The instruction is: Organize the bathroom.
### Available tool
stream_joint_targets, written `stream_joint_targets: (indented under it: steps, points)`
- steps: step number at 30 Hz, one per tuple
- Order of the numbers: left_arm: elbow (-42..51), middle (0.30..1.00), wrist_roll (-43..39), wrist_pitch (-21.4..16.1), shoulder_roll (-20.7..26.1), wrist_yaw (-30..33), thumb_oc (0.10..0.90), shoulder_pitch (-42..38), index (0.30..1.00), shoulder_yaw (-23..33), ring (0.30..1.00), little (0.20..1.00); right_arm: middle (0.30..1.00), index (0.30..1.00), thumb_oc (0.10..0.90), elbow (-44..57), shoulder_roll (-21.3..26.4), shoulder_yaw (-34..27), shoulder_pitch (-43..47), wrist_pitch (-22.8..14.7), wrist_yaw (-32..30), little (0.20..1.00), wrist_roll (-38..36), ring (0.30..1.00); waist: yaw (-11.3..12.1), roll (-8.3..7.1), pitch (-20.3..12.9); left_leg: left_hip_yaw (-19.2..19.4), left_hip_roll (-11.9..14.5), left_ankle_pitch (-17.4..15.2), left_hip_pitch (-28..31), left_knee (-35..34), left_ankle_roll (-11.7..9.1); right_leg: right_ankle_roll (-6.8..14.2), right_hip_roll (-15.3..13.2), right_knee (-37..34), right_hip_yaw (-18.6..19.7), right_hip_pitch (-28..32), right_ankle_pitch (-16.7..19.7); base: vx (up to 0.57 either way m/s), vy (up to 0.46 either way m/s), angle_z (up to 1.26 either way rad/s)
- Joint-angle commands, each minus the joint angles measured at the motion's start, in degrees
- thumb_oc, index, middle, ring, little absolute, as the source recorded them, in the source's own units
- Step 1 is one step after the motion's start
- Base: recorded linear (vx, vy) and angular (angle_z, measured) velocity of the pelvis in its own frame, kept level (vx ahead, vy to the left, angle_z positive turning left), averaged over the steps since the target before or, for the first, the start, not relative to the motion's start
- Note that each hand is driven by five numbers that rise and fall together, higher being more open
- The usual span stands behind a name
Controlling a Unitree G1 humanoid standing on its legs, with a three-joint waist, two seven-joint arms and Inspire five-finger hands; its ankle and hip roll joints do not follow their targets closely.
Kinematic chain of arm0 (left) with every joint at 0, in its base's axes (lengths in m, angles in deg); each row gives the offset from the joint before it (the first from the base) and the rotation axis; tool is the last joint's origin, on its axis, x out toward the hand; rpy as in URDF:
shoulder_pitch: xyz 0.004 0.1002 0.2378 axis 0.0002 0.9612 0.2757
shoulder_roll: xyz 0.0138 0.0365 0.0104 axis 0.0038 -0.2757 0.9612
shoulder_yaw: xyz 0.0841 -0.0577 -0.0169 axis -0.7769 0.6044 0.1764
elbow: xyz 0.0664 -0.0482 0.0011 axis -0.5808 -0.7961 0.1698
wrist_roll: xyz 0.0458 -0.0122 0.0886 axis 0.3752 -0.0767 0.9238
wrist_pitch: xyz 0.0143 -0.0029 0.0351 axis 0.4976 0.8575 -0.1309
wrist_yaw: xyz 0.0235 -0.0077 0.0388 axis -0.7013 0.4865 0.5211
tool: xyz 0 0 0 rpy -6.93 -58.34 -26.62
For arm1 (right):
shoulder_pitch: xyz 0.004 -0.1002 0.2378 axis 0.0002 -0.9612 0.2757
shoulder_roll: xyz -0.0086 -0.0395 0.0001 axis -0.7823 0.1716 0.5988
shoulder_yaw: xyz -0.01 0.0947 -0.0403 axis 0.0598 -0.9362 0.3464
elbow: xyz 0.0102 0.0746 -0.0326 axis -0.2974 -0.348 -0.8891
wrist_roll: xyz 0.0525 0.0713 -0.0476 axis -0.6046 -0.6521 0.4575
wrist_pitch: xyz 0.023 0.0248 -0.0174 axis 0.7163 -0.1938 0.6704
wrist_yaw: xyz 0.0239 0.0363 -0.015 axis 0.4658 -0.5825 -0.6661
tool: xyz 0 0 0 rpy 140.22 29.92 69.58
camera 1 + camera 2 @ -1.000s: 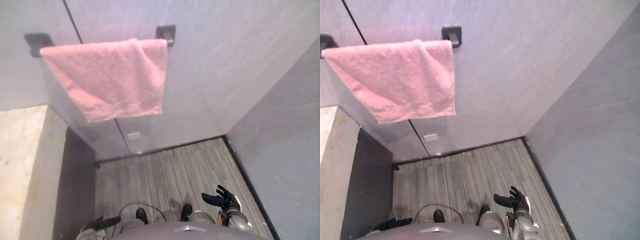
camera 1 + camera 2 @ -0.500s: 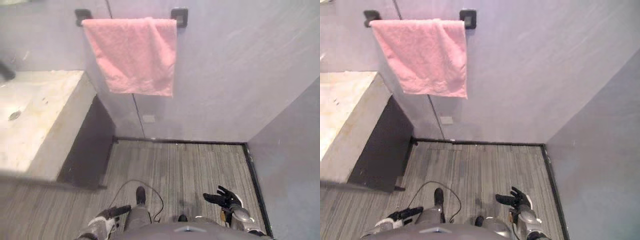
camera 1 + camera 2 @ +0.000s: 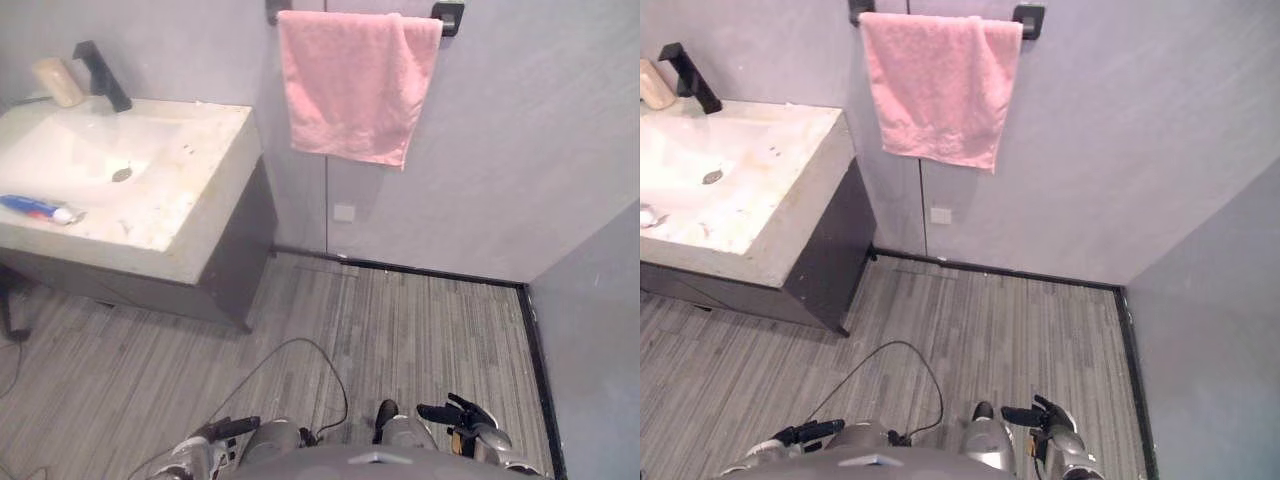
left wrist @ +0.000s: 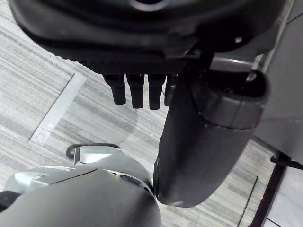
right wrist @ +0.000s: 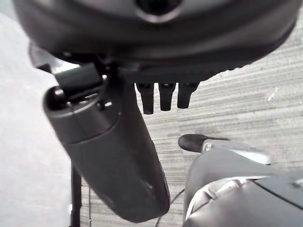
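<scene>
Grey walls close round a small bathroom with a striped plank floor (image 3: 400,330). On the far wall a pink towel (image 3: 350,85) hangs over a dark towel bar (image 3: 450,15), a little crooked but fully draped. Left of it stands a pale stone sink worktop (image 3: 190,210) on a dark cabinet (image 3: 235,260); a toothpaste tube (image 3: 40,208) lies loose on its near left part, with a black tap (image 3: 100,75) and a beige cup (image 3: 58,82) at the far rim.

Both hands hang low and near, well apart from all of this. The left hand (image 4: 142,92) has straight, relaxed fingers (image 4: 135,94) holding nothing; the right hand (image 5: 163,97) is likewise spread and empty.

Likely risks: the tube is flat, so a grasp from above could shove it into the basin or off the near edge. Reaching the tap end, an arm could tip the cup. The worktop's sharp right corner juts out toward the towel, and the right wall (image 3: 600,330) sits close beside the right hand, so swings that way are cramped. Open floor lies in the middle and to the left.
</scene>
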Motion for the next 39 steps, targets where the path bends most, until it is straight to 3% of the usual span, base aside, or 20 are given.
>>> stream_joint_targets:
  steps: [1,3,4,7,9,11,12,14,17,22,33,36,39]
  points:
    - [2.2,0.900,2.2,-1.9,3.9,-0.4,0.800,1.3,0.900,-3.1,0.900,0.900,0.900,0.900,0.800,0.9,0.5,-0.2,3.4,-1.7,0.0,0.900,4.7,0.900,-1.9,-3.15,-1.2,-0.8,-2.9,5.5,15.3,-19.3,-1.1,8.1,-1.5,-9.5,8.3,-3.0,2.4,-0.56,0.586,0.48]
    - [2.5,0.900,2.7,-1.9,4.1,0.1,0.800,0.7,0.900,-4.0,0.900,0.900,0.900,0.900,0.800,1.2,0.4,-0.3,4.0,-1.8,-0.1,0.900,4.1,0.900,-2.1,-3.36,-1.0,-0.9,-3.2,5.3,15.1,-21.5,-0.2,9.3,-2.5,-10.2,9.1,-4.3,4.0,-0.53,0.470,1.41]
    - [2.5,0.900,3.3,-2.0,5.1,1.0,0.800,-0.9,0.900,-6.3,0.900,0.900,0.900,0.900,0.800,0.8,0.4,-0.6,4.6,-3.5,0.6,0.900,4.0,0.900,-2.4,-3.07,-0.1,-2.9,-3.4,7.3,14.2,-26.8,0.4,11.1,-3.7,-14.1,11.6,-5.8,7.9,-0.49,0.386,1.73]
    - [2.5,0.900,3.1,-1.4,5.7,1.5,0.800,-1.7,0.900,-7.1,0.900,0.900,0.900,0.900,0.800,0.6,0.2,-0.6,4.7,-3.6,1.6,0.900,4.3,0.900,-2.4,-2.77,0.5,-3.9,-3.3,8.2,13.9,-28.7,0.8,10.6,-3.1,-13.0,13.0,-7.0,8.4,-0.44,0.322,0.70]
    - [2.5,0.900,1.8,-1.3,6.5,2.1,0.800,-1.8,0.900,-6.6,0.900,0.900,0.900,0.900,0.800,0.3,-0.7,-0.3,4.8,-3.7,2.1,0.900,3.7,0.900,-1.5,-1.77,1.1,-1.8,-1.5,10.4,14.2,-30.9,0.9,9.6,-0.6,-5.3,9.1,-7.8,4.0,-0.40,0.257,0.23]
    - [2.3,0.900,2.5,-0.4,7.3,2.7,0.800,-2.2,0.900,-5.4,0.900,0.900,0.900,0.900,0.800,-0.3,-1.7,-0.5,4.4,-4.0,2.7,0.900,3.7,0.900,-1.1,-0.78,0.6,0.2,0.3,14.2,13.5,-33.3,0.9,8.3,3.2,1.0,6.6,-6.4,-3.4,-0.36,0.238,0.10]
    - [2.1,0.900,3.5,0.3,7.5,3.7,0.800,-2.6,0.900,-5.0,0.900,0.900,0.900,0.900,0.800,-0.7,-2.3,-0.7,3.6,-3.7,2.7,0.900,3.0,0.900,-1.3,-0.88,-0.4,-1.2,0.3,16.5,12.0,-34.1,1.0,7.1,8.4,3.0,9.3,-3.6,-8.1,-0.26,0.183,0.14]
    - [2.2,0.900,3.8,0.9,7.6,5.8,0.800,-3.0,0.900,-5.2,0.900,0.900,0.900,0.900,0.800,-1.6,-3.0,-0.5,3.1,-3.3,2.4,0.900,2.4,0.900,-1.4,-2.12,-2.1,-2.4,-0.7,17.5,10.0,-33.8,1.2,5.6,12.0,-0.7,13.0,0.2,-9.8,-0.16,0.094,0.58]
    - [1.7,0.900,0.0,1.0,7.0,6.4,0.800,-2.6,0.900,-4.6,0.900,0.900,0.900,0.900,0.800,-2.1,-3.7,0.2,3.2,-2.1,1.7,0.900,4.2,0.900,-1.4,-2.69,-2.4,-4.4,-1.5,17.7,7.9,-32.4,1.3,4.3,12.7,-3.6,15.7,3.2,-10.0,-0.05,0.038,0.92]
    - [-0.1,0.900,-1.5,-0.7,5.2,5.8,0.800,0.7,0.900,-1.7,0.900,0.900,0.900,0.900,0.800,-2.8,-3.3,0.9,3.8,-1.3,3.1,0.900,6.5,0.900,-0.2,-3.46,-3.0,-6.6,-2.4,17.8,6.6,-30.6,0.7,2.7,12.6,-9.2,16.4,7.1,-8.2,0.01,0.025,0.22]
    - [-2.3,0.900,0.3,-2.1,3.4,5.8,0.800,4.4,0.900,1.2,0.900,0.900,0.900,0.900,0.800,-2.7,-3.7,3.1,5.1,-1.1,4.4,0.900,10.6,0.900,1.6,-4.15,-3.7,-7.1,-2.5,17.7,7.8,-30.5,0.2,2.1,12.4,-10.5,13.9,8.3,-8.2,0.07,0.010,0.13]
    - [-2.1,0.900,-0.1,-2.5,2.9,6.4,0.800,4.9,0.900,1.6,0.900,0.900,0.900,0.900,0.800,-2.8,-3.6,3.5,5.2,-1.1,5.1,0.900,11.2,0.900,2.0,-4.22,-3.4,-6.7,-2.8,17.3,7.3,-29.0,0.1,1.9,12.4,-10.0,13.5,8.3,-8.6,0.10,0.005,0.19]
    - [-1.7,0.900,0.0,-2.6,3.0,6.2,0.800,4.6,0.900,2.4,0.900,0.900,0.900,0.900,0.800,-2.6,-3.4,3.3,5.7,-1.2,5.6,0.900,12.9,0.900,1.6,-5.06,-2.1,-1.6,-2.7,14.9,3.0,-20.0,-0.9,1.2,11.5,-8.4,12.7,8.0,-9.1,0.06,0.044,0.22]
